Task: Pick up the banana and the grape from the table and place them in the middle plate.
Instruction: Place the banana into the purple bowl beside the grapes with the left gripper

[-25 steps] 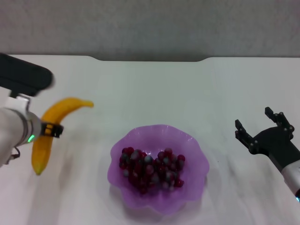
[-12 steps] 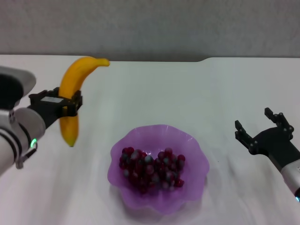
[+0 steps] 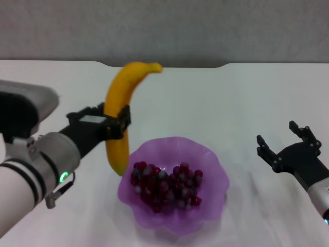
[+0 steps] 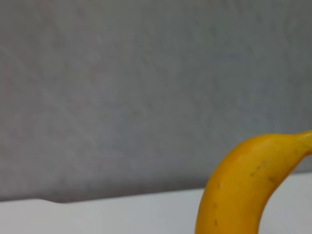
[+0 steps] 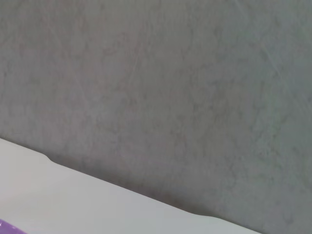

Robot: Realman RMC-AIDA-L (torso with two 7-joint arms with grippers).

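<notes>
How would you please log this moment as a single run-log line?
left gripper: shut on banana, held upright beside plate | grapes: in plate | right gripper: open, idle over table

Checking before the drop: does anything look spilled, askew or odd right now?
Nothing stands out. The grape sits inside the middle plate, none spilled. The left claw holds the banana upright beside the rim. The right claw waits open.
</notes>
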